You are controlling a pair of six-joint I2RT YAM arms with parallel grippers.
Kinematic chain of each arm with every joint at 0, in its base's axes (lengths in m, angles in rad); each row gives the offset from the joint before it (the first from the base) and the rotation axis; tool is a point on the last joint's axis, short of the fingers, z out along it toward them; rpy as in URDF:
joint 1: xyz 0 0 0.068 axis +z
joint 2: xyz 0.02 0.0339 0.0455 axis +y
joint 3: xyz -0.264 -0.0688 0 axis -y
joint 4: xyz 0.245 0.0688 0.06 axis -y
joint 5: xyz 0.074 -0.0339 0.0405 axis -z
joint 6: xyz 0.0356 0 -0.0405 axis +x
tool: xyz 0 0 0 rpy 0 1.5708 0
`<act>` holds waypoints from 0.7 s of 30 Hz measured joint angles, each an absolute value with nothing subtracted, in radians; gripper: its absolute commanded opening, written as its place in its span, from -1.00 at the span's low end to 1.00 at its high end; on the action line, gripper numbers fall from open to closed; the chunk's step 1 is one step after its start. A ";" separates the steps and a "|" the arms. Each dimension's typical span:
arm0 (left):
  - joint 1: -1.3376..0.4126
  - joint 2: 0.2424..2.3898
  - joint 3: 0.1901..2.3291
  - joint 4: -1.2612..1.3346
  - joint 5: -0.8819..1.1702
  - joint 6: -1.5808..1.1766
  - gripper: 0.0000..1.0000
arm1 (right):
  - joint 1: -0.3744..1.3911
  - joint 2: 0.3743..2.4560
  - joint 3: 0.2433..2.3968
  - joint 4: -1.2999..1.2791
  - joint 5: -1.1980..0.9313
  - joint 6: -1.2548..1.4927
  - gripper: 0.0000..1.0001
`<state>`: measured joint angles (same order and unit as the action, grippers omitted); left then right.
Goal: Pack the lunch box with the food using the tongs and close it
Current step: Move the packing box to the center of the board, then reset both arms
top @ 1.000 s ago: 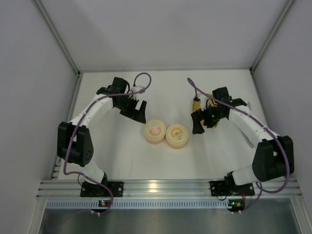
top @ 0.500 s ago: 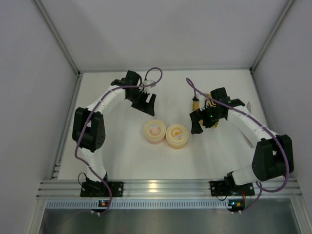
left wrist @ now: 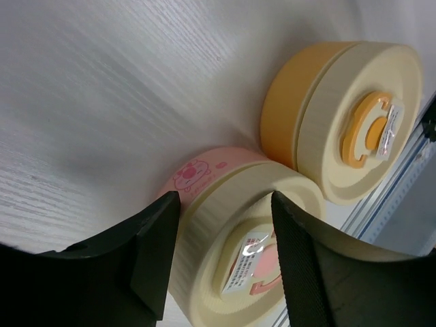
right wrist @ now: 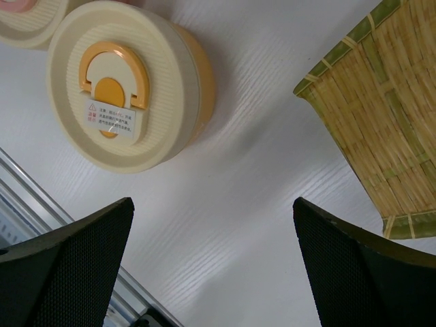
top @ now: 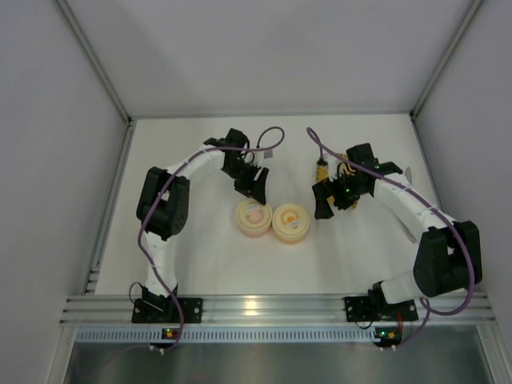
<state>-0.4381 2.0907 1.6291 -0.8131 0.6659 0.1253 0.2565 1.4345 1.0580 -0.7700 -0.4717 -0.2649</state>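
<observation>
Lunch box (left wrist: 197,172) in pink sits framed by the half-spread fingers (left wrist: 153,259) of the left gripper (top: 254,187); centre them squarely on its lid (left wrist: 231,204) before pinching. Right gripper (top: 323,206) gapes wide, empty.

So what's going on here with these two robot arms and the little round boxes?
Two robot arms are working over a table. The left gripper hovers open right at the pink lunch box, and its fingers frame the top of the box without clearly gripping it. The right gripper hangs open above the table, between the orange lunch box and a bamboo tray. Both boxes are closed. No food is in view, and the tongs lie partly hidden by the right arm.
</observation>
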 measured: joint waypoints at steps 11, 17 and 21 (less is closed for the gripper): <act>-0.428 1.948 1.395 -0.823 0.685 0.168 0.61 | 0.252 1.435 1.058 -0.770 -0.475 -0.263 0.99; -0.406 1.905 1.400 -0.834 0.657 0.151 0.96 | 0.252 1.431 1.064 -0.771 -0.484 -0.248 0.99; -0.324 1.839 1.469 -0.847 0.661 0.146 0.96 | 0.232 1.415 1.098 -0.775 -0.499 -0.234 0.99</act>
<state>-0.3237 1.8393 1.4693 -0.8471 0.6605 0.1463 0.2321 1.4151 1.0981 -0.7746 -0.4988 -0.2337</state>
